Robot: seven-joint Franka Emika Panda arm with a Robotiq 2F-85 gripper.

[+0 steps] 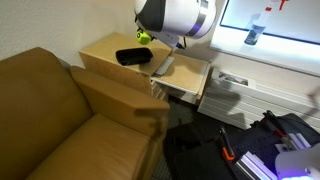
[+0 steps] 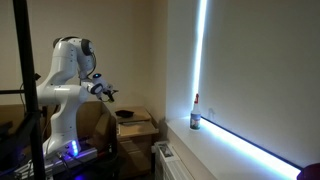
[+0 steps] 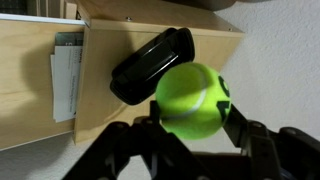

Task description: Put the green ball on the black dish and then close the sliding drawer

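Arm: we see the white Franka arm reaching out over the small light tan wooden side cabinet.
Gripper: in the wrist view the Robotiq gripper enters from the bottom edge. Its dark fingers are clamped on opposite sides of the small bright yellow-green ball.
Ball location: we find the ball held in the air above the cabinet top, not resting on any surface. In an exterior view it shows just under the arm's white housing, up and to the right of the dish.
Dish: the shallow black rectangular dish with rounded corners lies flat on the cabinet top. We see nothing in it. In the wrist view the ball overlaps its near corner.
Drawer: the light tan wooden sliding drawer stands pulled out from the cabinet. White papers lie inside it.
Surroundings: a tan leather sofa stands beside the cabinet. A small bottle stands on the window ledge, well apart from the cabinet.
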